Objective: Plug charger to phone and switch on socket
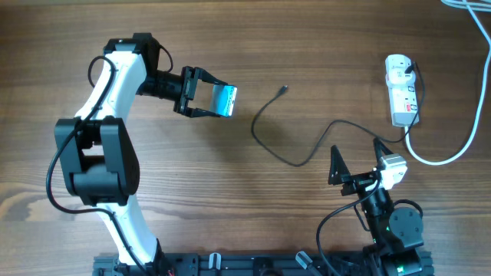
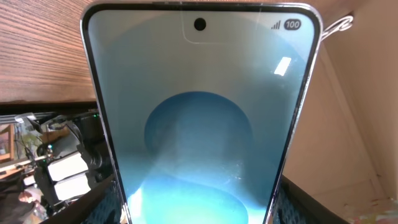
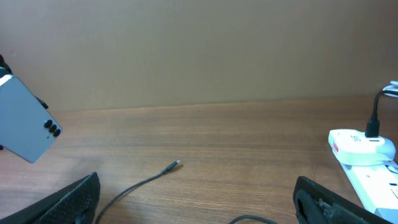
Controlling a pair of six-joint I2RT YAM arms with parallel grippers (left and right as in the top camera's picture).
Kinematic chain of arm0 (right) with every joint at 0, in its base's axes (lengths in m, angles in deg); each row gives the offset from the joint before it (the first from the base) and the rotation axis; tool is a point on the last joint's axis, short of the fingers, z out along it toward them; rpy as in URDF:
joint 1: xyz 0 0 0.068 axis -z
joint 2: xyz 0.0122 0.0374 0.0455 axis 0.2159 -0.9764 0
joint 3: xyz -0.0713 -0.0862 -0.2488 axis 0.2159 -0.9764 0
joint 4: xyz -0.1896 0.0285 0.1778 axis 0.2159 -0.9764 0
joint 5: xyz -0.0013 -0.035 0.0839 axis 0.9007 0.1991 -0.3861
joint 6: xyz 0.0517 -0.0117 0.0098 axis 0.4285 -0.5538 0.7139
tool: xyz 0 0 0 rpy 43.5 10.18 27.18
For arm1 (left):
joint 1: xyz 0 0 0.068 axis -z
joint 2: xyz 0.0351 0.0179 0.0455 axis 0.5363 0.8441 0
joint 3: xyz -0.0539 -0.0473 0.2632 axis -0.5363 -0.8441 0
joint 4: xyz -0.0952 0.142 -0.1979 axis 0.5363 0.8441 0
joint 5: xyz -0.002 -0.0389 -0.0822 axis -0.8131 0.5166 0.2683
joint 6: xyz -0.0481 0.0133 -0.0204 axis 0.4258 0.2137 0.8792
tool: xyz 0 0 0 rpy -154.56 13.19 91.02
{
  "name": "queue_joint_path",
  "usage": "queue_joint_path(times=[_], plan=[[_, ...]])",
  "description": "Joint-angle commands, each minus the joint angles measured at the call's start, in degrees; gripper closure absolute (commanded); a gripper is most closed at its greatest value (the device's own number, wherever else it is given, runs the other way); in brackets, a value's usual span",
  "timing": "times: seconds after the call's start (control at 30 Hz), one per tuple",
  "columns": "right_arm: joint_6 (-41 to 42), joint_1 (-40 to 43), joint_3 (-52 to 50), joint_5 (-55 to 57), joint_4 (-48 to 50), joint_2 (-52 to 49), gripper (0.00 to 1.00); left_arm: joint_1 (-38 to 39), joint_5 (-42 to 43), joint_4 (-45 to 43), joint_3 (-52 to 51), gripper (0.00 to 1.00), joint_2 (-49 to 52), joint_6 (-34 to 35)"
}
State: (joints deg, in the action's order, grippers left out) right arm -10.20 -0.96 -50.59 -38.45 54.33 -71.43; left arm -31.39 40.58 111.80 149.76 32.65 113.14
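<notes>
My left gripper (image 1: 209,100) is shut on the phone (image 1: 225,100) and holds it lifted above the table, screen facing its wrist camera. In the left wrist view the cyan-teal screen (image 2: 199,124) fills the middle of the frame. The right wrist view shows the phone's grey back (image 3: 25,127) at far left. The charger, a thin black cable (image 1: 303,157), lies on the table, its plug tip (image 1: 285,90) free right of the phone, also in the right wrist view (image 3: 174,165). The white socket (image 1: 402,90) lies at the right with a black plug in it. My right gripper (image 1: 357,162) is open and empty.
A thick white lead (image 1: 453,153) loops from the socket toward the table's right edge. The socket's end with the black plug shows at the right of the right wrist view (image 3: 364,143). A plain wall stands behind the table.
</notes>
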Motion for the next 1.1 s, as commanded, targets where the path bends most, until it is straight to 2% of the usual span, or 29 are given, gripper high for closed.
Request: queue_joint_path(times=[0.0,0.17,0.37,0.47,0.7,0.83,1.07], plan=[[-1.18,-0.11,-0.07,-0.5,0.26,0.13,0.0,-0.2,1.42,0.24,1.22,0.96,-2.14,-0.5],[-1.11,-0.11,-0.07,-0.57,0.83,0.15,0.0,-0.2,1.42,0.24,1.22,0.96,-2.14,-0.48],[-0.85,-0.11,0.52,-12.22,0.72,0.04,0.0,-0.2,1.38,0.17,1.22,0.96,-2.14,-0.48],[-0.74,-0.11,4.11,-12.35,-3.1,-1.7,0.0,-0.2,1.38,-0.9,1.22,0.96,-2.14,-0.24],[0.26,-0.11,19.61,-14.32,-13.38,-19.39,0.0,-0.2,1.09,-2.43,1.22,0.96,-2.14,-0.26],[-4.15,-0.11,30.32,-20.68,-19.85,-30.29,0.0,-0.2,-1.68,-3.08,1.22,0.96,-2.14,1.25],[-3.98,-0.11,42.91,-27.1,-30.25,-44.11,0.0,-0.2,-4.37,-5.05,1.22,0.96,-2.14,1.27]])
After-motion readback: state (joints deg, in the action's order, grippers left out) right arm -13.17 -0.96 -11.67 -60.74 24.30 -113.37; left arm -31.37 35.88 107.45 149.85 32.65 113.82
